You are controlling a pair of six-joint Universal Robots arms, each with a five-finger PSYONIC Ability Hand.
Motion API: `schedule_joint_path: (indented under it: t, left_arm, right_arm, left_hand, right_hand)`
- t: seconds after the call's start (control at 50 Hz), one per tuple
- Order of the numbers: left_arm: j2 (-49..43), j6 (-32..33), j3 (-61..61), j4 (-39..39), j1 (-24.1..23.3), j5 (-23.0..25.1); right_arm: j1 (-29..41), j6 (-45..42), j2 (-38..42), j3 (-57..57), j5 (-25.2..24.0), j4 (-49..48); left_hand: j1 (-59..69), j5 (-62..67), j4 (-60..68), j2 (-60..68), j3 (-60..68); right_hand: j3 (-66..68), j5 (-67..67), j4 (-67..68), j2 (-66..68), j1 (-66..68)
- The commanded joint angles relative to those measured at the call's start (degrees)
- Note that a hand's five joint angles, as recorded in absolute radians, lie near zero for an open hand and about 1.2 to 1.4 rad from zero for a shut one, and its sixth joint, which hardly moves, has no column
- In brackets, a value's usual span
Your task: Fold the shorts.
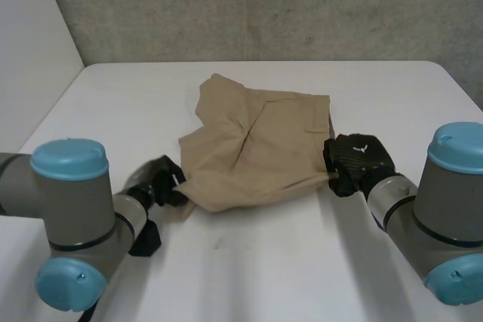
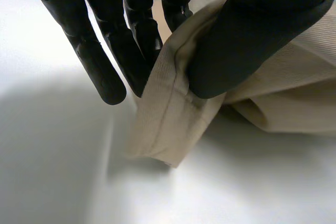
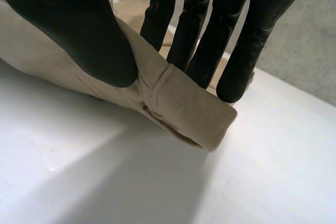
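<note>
The tan shorts (image 1: 256,145) lie rumpled in the middle of the white table (image 1: 302,262). My left hand (image 1: 160,182) holds their near left corner, and its wrist view shows the thumb (image 2: 252,40) pressing a hemmed edge of the shorts (image 2: 168,114) against the fingers (image 2: 131,51). My right hand (image 1: 358,162) is at the near right corner. There its thumb (image 3: 79,35) pinches a thick seamed edge of the shorts (image 3: 189,108) against straight fingers (image 3: 210,40). Both corners stand slightly off the table.
Bare white table surrounds the shorts on all sides. A grey wall (image 1: 264,5) runs behind the table's far edge, and a white panel (image 1: 30,35) stands at the far left.
</note>
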Motion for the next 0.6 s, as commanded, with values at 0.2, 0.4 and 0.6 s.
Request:
schedule_joint_path:
  t: [0.2, 0.4, 0.6]
  left_arm:
    - [35.43, 56.09, -2.35, -7.98, -3.64, 0.35]
    - [44.70, 73.36, -3.49, -13.87, -5.14, 0.35]
    - [26.52, 75.21, -5.08, -15.64, -6.29, 0.35]
  right_arm:
    - [0.38, -18.78, -19.12, -8.19, 0.53, 13.09]
    - [-0.32, -24.23, -25.72, -17.25, 0.44, 31.28]
    - [0.46, -28.11, -13.26, -14.88, 0.88, 33.68]
  left_hand:
    - [13.76, 14.00, 11.42, 11.57, 12.02]
    - [13.76, 14.00, 11.42, 11.57, 12.02]
    - [13.76, 14.00, 11.42, 11.57, 12.02]
  right_hand:
    - [11.76, 13.90, 11.56, 12.44, 23.83]
    - [11.76, 13.90, 11.56, 12.44, 23.83]
    - [11.76, 13.90, 11.56, 12.44, 23.83]
